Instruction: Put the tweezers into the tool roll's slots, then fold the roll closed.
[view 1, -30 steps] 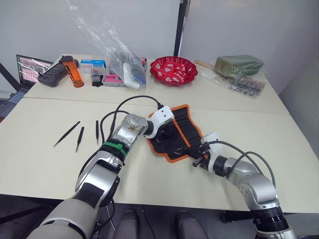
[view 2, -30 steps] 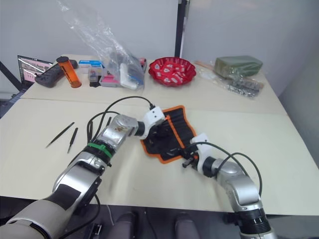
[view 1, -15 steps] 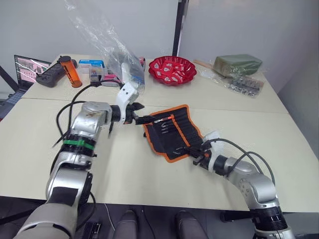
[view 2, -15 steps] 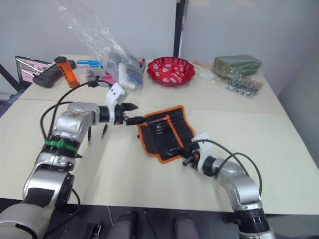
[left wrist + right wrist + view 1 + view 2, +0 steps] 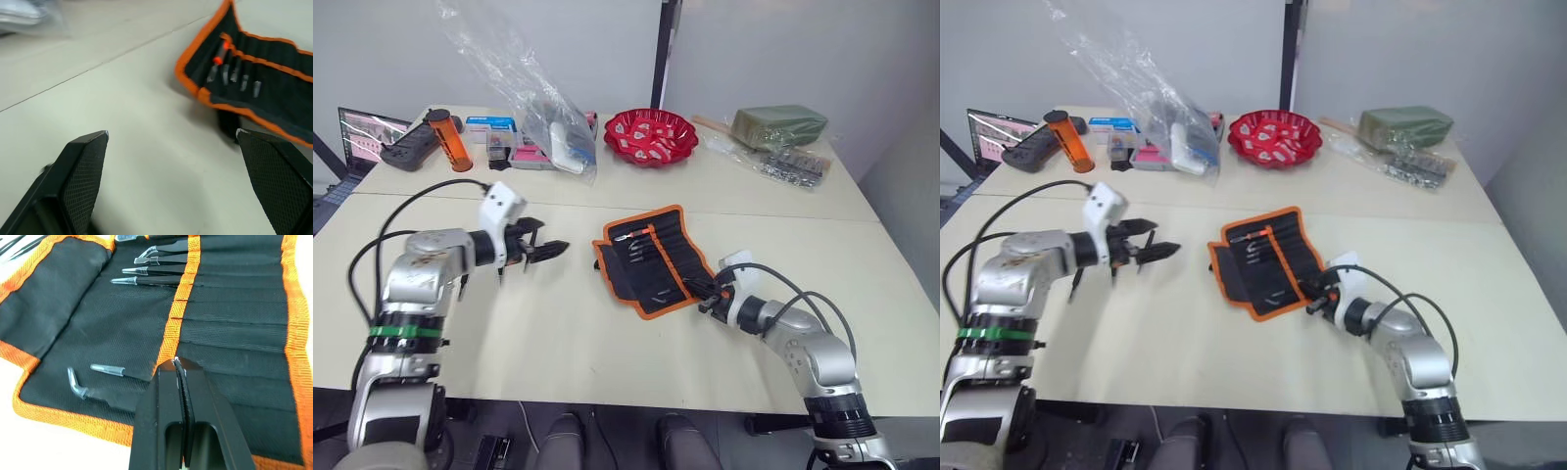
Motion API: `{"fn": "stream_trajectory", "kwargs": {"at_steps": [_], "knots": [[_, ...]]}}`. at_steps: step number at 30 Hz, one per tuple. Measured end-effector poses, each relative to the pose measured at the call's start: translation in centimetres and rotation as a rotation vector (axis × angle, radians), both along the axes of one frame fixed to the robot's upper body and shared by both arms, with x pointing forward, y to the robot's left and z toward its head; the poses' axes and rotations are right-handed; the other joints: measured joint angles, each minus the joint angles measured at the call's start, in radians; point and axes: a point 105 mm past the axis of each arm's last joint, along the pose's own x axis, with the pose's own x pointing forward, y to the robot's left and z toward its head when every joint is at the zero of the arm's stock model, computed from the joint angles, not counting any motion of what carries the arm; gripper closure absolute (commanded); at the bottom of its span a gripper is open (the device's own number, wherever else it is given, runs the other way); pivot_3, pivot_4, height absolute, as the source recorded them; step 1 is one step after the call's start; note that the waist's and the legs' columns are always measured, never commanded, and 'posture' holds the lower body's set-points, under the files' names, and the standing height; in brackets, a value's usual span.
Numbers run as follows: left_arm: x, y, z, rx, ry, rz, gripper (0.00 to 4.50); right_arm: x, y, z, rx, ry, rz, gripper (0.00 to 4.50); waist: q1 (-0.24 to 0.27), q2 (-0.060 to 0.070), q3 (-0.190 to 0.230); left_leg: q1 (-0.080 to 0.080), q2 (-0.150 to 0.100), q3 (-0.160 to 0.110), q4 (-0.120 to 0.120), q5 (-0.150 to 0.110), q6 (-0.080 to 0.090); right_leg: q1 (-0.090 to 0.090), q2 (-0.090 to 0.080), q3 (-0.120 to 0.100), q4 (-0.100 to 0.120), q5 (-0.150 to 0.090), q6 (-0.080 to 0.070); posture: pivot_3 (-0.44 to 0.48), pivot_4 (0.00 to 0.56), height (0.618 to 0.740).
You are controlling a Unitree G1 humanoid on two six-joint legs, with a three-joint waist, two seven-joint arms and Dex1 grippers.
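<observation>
Evidently the table (image 5: 607, 352) keeps the tool roll (image 5: 651, 259) spread flat, slots (image 5: 234, 323) exposed and several tweezers (image 5: 156, 281) already seated. Left gripper (image 5: 548, 250) hangs spread beside it; right gripper (image 5: 178, 364), pressed together, rests over its near edge.

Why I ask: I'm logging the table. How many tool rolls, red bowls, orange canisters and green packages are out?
tool roll: 1
red bowl: 1
orange canister: 1
green package: 1
Total: 4
</observation>
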Motion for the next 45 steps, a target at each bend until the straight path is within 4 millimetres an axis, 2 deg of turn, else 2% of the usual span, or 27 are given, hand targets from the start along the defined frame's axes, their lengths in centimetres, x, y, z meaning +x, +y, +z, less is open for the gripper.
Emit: {"fn": "stream_trajectory", "kwargs": {"at_steps": [5,9,13,16,18,21,26,31,34,40,45], "knots": [[-2.0,5.6,1.0,0.02,-0.134,0.212,0.04,0.0,0.0,-0.5,0.012,-0.017,0.031,4.5,-0.001,0.0,0.0,0.003,0.0,0.0,-0.002,0.0,0.0,0.003,0.0,0.0,-0.002,0.0,-0.001,0.0,0.15,0.729],[-6.0,10.7,-0.5,0.094,-0.204,0.422,0.04,0.1,0.3,-0.7,0.015,-0.016,0.078,4.5,-0.011,-0.001,-0.001,0.008,0.001,0.002,-0.006,0.0,0.0,0.006,-0.001,0.0,-0.003,-0.001,-0.004,0.0,0.15,0.729],[-9.4,13.8,-1.0,0.099,-0.245,0.594,0.04,0.3,0.1,-1.0,0.012,-0.018,0.094,4.5,-0.011,-0.005,-0.003,0.009,0.002,0.003,-0.006,0.0,0.0,0.006,-0.001,0.0,-0.004,-0.003,-0.006,0.0,0.15,0.729],[-12.3,14.8,-1.7,0.105,-0.244,0.699,0.04,0.7,0.3,-1.1,0.006,-0.026,0.119,4.5,-0.014,-0.009,-0.006,0.01,0.002,0.004,-0.006,0.0,-0.001,0.007,-0.002,0.0,-0.004,-0.005,-0.01,0.0,0.15,0.729],[-14.7,14.9,-3.1,0.069,-0.2,0.786,0.04,0.9,0.3,-1.4,0.008,-0.025,0.142,4.5,-0.019,-0.01,-0.006,0.011,0.003,0.005,-0.006,-0.001,-0.002,0.007,-0.002,0.001,-0.004,-0.004,-0.011,0.0,0.15,0.729],[-16.7,14.7,-4.3,0.03,-0.161,0.845,0.04,1.2,0.4,-1.5,0.006,-0.021,0.155,4.5,-0.02,-0.013,-0.008,0.012,0.003,0.005,-0.006,-0.004,-0.007,0.007,-0.001,0.0,-0.004,-0.004,-0.012,0.0,0.15,0.729],[-19.0,15.2,-5.7,-0.039,-0.124,0.923,0.04,1.4,0.4,-1.7,0.003,-0.019,0.178,4.5,-0.021,-0.016,-0.01,0.018,0.004,0.005,-0.007,-0.006,-0.009,0.007,-0.001,0.0,-0.011,-0.005,-0.014,0.0,0.15,0.729],[-19.3,15.9,-5.3,-0.042,-0.139,0.952,0.04,1.4,0.4,-1.8,-0.012,-0.015,0.185,4.5,-0.021,-0.017,-0.011,0.017,0.005,0.006,-0.007,-0.006,-0.009,0.007,-0.001,0.0,-0.012,-0.006,-0.015,0.0,0.15,0.729],[-18.7,17.1,-4.9,-0.024,-0.137,0.957,0.04,1.4,0.4,-1.8,-0.016,-0.017,0.186,4.5,-0.02,-0.017,-0.011,0.017,0.005,0.006,-0.008,-0.006,-0.009,0.006,-0.001,0.0,-0.012,-0.006,-0.015,0.0,0.15,0.729],[-14.2,17.4,-3.3,-0.021,-0.124,0.774,0.04,1.1,0.4,-1.8,-0.014,-0.026,0.174,4.5,-0.018,-0.016,-0.011,0.017,0.005,0.007,-0.011,-0.006,-0.01,0.006,-0.002,0.0,-0.015,-0.006,-0.015,0.0,0.15,0.729],[-11.3,17.7,-3.8,-0.042,-0.047,0.625,0.04,0.6,0.3,-1.6,-0.009,-0.044,0.157,4.5,-0.019,-0.016,-0.011,0.016,0.005,0.008,-0.015,-0.007,-0.01,0.006,-0.002,0.0,-0.014,-0.005,-0.016,0.0,0.15,0.729]]}}
